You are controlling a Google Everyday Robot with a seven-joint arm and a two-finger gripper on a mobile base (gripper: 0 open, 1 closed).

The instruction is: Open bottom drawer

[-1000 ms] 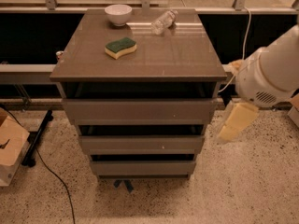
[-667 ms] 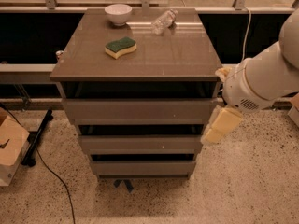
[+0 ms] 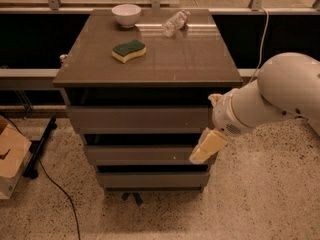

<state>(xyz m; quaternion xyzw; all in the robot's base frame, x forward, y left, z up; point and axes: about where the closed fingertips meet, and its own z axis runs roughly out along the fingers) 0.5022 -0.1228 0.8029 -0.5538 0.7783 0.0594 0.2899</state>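
Presently, the approach step: your pincer point(image 3: 199, 155) hangs just above the right end of the bottom drawer point(image 3: 152, 179), in front of the middle drawer front point(image 3: 135, 155) that sits directly over that drawer. Whether the pincer is wide or narrow cannot be told from this view. The bottom drawer is the lowest slab of the cabinet, flush and shut, handleless, with a dark gap along its upper edge. By this judgement, opening has not begun. Your next move calls for lowering the pincer to the bottom drawer's upper edge, catching in the gap above it, then pulling straight outward. Well above the bottom drawer, the bench point(image 3: 200, 64) carries a sponge point(image 3: 129, 50), a bowl point(image 3: 126, 14) and a bottle point(image 3: 175, 23).
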